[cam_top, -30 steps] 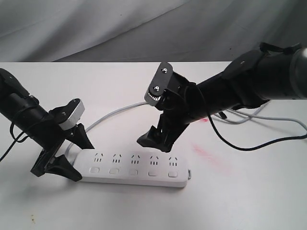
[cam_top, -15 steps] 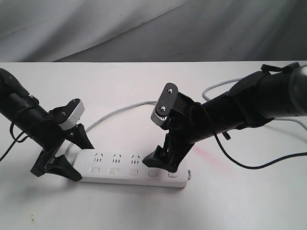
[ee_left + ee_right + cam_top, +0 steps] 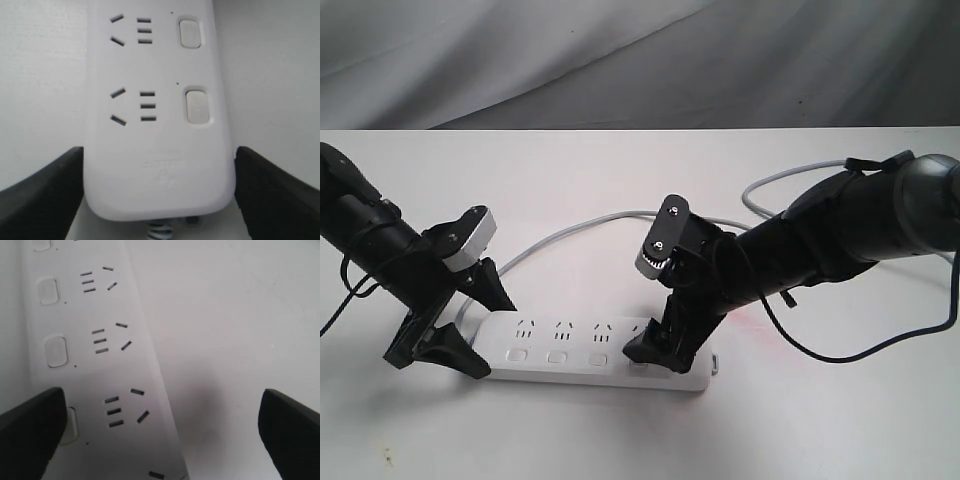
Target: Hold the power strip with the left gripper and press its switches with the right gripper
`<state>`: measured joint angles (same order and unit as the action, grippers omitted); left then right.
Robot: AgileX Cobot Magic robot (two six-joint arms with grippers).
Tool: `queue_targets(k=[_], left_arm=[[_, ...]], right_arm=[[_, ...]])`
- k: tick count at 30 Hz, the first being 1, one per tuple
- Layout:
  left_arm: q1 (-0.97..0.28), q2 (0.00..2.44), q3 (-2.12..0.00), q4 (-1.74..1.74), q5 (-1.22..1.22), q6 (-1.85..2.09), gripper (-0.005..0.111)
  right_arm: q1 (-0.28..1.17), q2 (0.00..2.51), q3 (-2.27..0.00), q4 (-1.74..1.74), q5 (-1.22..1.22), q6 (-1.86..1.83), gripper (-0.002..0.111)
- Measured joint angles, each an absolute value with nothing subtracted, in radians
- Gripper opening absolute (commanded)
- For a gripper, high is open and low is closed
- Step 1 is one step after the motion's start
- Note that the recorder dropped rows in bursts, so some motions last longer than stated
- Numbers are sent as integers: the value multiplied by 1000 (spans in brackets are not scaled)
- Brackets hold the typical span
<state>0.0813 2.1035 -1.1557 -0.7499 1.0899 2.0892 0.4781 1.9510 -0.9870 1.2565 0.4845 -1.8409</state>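
The white power strip [image 3: 590, 345] lies flat on the white table. My left gripper [image 3: 475, 322] is shut on its left, cord end. In the left wrist view the black fingers [image 3: 42, 197] press both sides of the strip [image 3: 157, 165], near two switches [image 3: 197, 106]. My right gripper [image 3: 665, 340] is open and low over the strip's right part. One fingertip [image 3: 32, 427] covers part of a switch [image 3: 71, 426], the fourth from the left. Whether it touches I cannot tell. The other finger hangs over bare table. Three switches [image 3: 557, 356] show left of it.
The strip's grey cord [image 3: 570, 235] curves back across the table behind the right arm. Loose black cables [image 3: 880, 345] trail from the right arm. A pink smear [image 3: 752, 320] marks the table beside the gripper. Grey cloth hangs behind the table's far edge [image 3: 570, 130].
My right gripper has come down and forward from above the strip to its fourth switch, staying open. The left gripper and the strip have not moved.
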Motion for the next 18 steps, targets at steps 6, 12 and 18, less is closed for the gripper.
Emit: queue_targets(k=[6,12,18], left_arm=[[81,2104,-1156,-750,1090,2089,54],[81,2104,-1156,-750,1090,2089,54],[81,2104,-1156,-750,1090,2089,54]], right_arm=[[478,1951,-987,1258,482,-1843,95],[478,1975,-987,1280,482,-1843,95],[478,1985,-993,1290,493,-1837,95]])
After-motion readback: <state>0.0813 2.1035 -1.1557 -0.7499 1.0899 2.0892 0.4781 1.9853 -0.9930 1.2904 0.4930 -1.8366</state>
